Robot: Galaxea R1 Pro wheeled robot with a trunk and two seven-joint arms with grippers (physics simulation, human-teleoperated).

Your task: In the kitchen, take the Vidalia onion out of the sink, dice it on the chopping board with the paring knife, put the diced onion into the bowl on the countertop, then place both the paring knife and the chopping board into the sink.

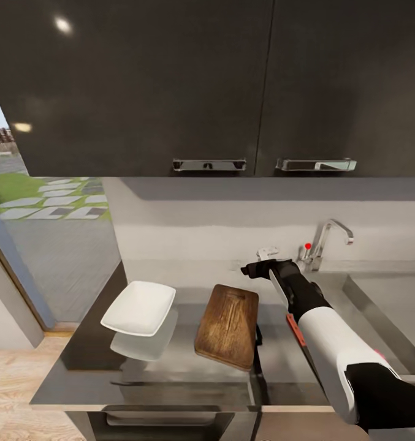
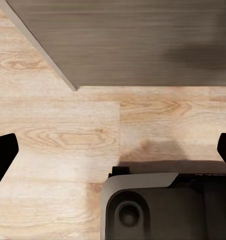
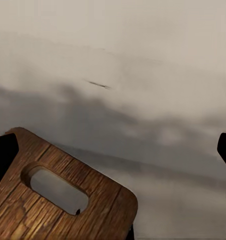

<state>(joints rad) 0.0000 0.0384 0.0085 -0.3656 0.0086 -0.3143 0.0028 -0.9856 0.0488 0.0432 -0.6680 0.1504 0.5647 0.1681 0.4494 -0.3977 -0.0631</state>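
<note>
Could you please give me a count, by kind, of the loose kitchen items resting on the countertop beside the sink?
White bowl: 1
Wooden chopping board: 1
Red-handled paring knife: 1
Total: 3, all on the countertop next to the sink.

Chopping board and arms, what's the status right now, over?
Right gripper open, empty, raised past the chopping board. Left gripper open over the wooden floor. Board on the countertop beside the bowl; red-handled paring knife alongside the right arm. Nothing blocking.
</note>
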